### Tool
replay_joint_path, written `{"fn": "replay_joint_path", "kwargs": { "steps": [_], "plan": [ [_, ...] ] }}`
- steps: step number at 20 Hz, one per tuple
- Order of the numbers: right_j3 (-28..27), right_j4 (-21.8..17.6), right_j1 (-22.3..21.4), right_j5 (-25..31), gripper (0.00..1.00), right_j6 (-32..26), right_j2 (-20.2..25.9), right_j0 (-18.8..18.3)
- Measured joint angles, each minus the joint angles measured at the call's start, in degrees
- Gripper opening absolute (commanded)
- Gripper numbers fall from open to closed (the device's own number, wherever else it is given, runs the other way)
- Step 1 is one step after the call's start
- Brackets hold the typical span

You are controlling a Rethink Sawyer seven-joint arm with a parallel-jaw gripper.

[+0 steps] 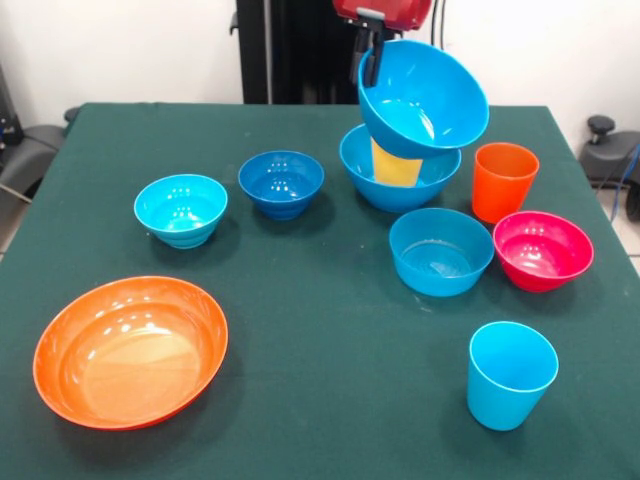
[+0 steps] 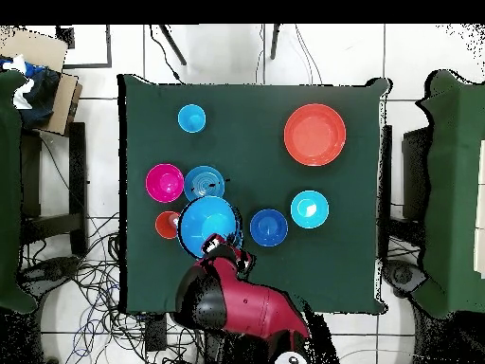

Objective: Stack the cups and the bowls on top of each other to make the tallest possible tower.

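Nine pieces are on the green table, reported here from the front camera's near edge to the far side. Nearest stand the light blue cup, upright at the near right, and the wide orange bowl at the near left, well apart from each other. Behind them, in the middle band, the medium light blue bowl sits just beside the magenta-red bowl; whether their rims touch cannot be told. The cyan bowl and the small dark blue bowl sit at the left, near each other but apart. The orange cup stands upright behind the magenta-red bowl.

Farthest back, a large blue bowl rests on the cloth with the yellow cup standing inside it. The gripper is clenched on the rim of the second large blue bowl, which hangs tilted with its opening toward the camera, directly over the yellow cup and seemingly touching or nearly touching its top.

Judgement: the step in hand is placing the carried bowl onto the yellow cup, the third tier of the tower. The next move calls for levelling the bowl, centring its base on the cup's rim, and lowering gently before letting go; a tilted release would likely slide it off or tip the cup.
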Motion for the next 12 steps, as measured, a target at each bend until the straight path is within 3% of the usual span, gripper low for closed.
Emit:
{"fn": "replay_joint_path", "kwargs": {
  "steps": [12],
  "plan": [
    [-0.08,0.00,-0.01,0.02,0.00,0.00,-0.06,0.35]
  ]
}}
